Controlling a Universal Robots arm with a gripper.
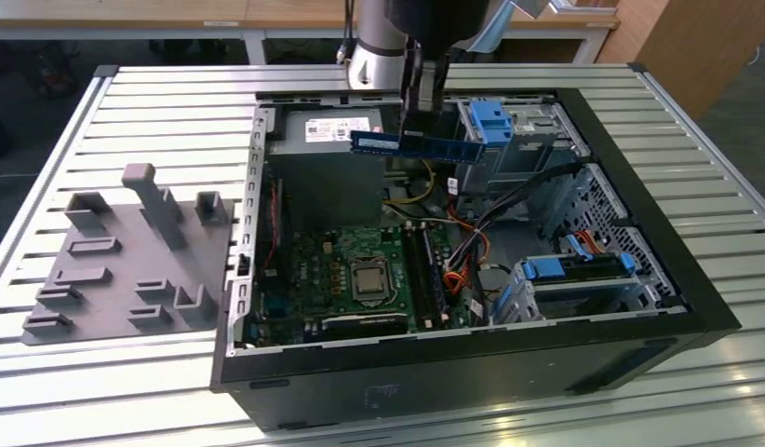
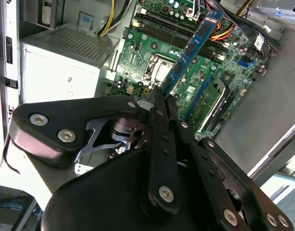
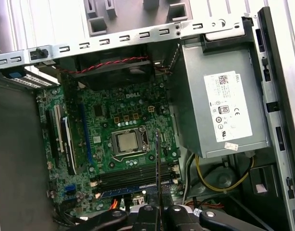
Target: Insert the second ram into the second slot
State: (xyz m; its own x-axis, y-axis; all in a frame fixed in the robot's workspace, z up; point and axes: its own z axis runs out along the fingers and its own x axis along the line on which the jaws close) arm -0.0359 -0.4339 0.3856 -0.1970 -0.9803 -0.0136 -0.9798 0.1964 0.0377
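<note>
Blue second ram clamped tight in the gripper — its middle hidden — above the open computer case.

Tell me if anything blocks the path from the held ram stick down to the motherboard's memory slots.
Nothing visible does. The gripper holds the second ram in open air above the case, and the memory slots lie uncovered. Orange cables run beside the slots, toward the exterior view's right, not across them.

Black fingers clamp middle of blue second ram, held above motherboard.
</note>
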